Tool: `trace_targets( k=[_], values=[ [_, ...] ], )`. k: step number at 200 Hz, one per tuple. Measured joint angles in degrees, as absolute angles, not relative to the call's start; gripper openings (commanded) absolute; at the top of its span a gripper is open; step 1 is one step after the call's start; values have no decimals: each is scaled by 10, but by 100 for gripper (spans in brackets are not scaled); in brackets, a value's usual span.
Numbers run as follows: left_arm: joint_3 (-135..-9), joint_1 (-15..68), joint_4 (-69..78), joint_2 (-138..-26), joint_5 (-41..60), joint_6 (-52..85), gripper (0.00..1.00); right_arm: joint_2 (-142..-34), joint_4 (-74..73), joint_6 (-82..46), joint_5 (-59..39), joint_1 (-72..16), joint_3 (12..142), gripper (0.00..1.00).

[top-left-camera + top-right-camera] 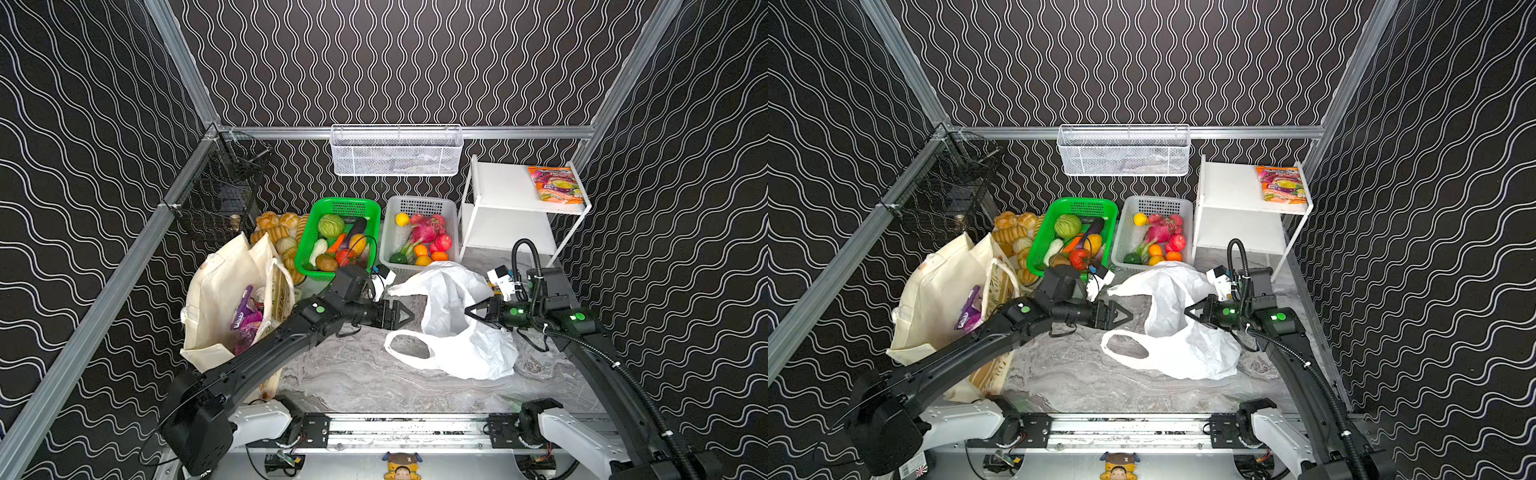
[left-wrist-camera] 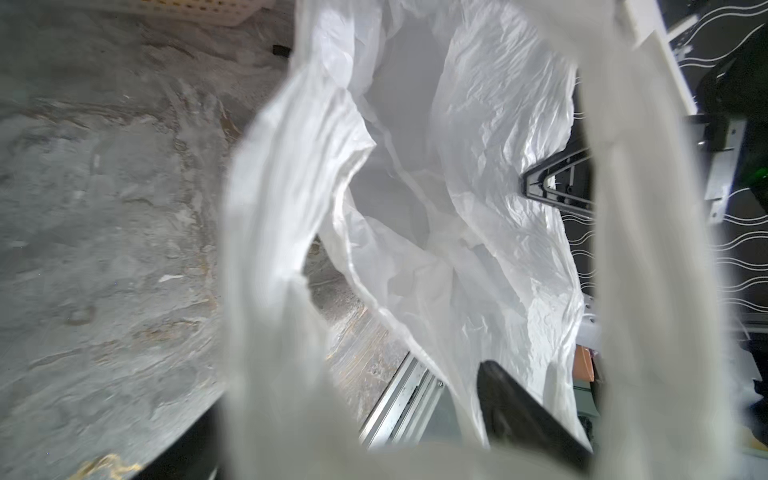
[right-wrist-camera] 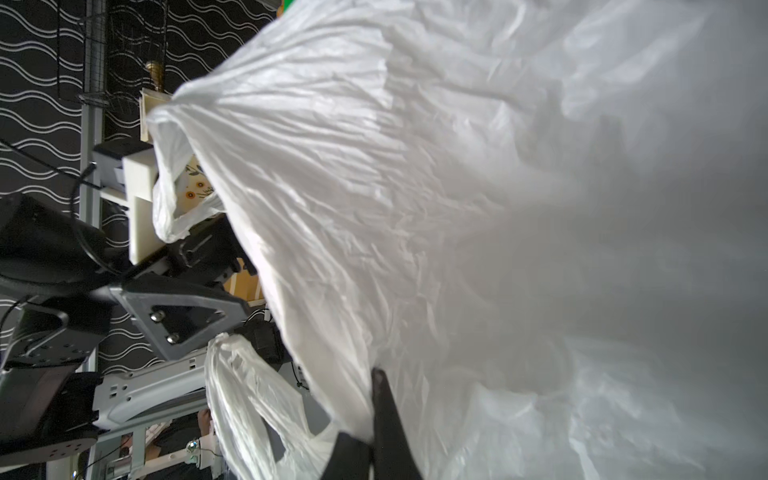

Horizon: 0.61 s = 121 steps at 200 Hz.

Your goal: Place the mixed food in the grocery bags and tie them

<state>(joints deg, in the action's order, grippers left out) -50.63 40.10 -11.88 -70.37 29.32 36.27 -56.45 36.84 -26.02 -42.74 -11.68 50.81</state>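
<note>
The white plastic bag (image 1: 457,328) (image 1: 1179,332) lies crumpled mid-table, mouth held up. My right gripper (image 1: 469,311) (image 3: 368,409) is shut on its right rim. My left gripper (image 1: 409,316) (image 1: 1128,316) hangs at the bag's left side, open. In the left wrist view a blurred handle strip (image 2: 266,291) drapes across and one black finger (image 2: 523,411) shows. The other handle loop (image 1: 409,345) rests on the table. The cream canvas tote (image 1: 216,299) stands at the left with purple packets (image 1: 247,322) and a red can (image 1: 259,297) inside. Cabbage (image 1: 331,225), tomato (image 1: 345,257) and potato (image 1: 326,262) sit in the green basket (image 1: 353,204).
A white basket (image 1: 419,201) of fruit stands beside the green one, with bread rolls (image 1: 276,226) to its left. A white shelf (image 1: 498,183) at the back right carries a snack packet (image 1: 555,184). A mesh basket (image 1: 397,151) hangs on the back rail and a black wire basket (image 1: 220,187) on the left rail.
</note>
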Motion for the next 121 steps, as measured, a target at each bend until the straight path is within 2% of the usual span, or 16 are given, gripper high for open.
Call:
trace_targets(
  k=[31,87,99,111,121],
  values=[
    [-453,437,3,-723,246,440,85,-569,322,-295,-434,-130,494,0],
    [-428,458,90,-745,169,487,87,-556,262,-341,-453,-132,481,0],
    [-427,459,100,-745,165,494,90,-554,260,-346,-453,-132,481,0],
    [-427,461,106,-737,161,493,98,-552,260,-349,-444,-132,481,0],
    [-427,462,107,-721,158,492,99,-552,265,-352,-425,-132,481,0]
  ],
)
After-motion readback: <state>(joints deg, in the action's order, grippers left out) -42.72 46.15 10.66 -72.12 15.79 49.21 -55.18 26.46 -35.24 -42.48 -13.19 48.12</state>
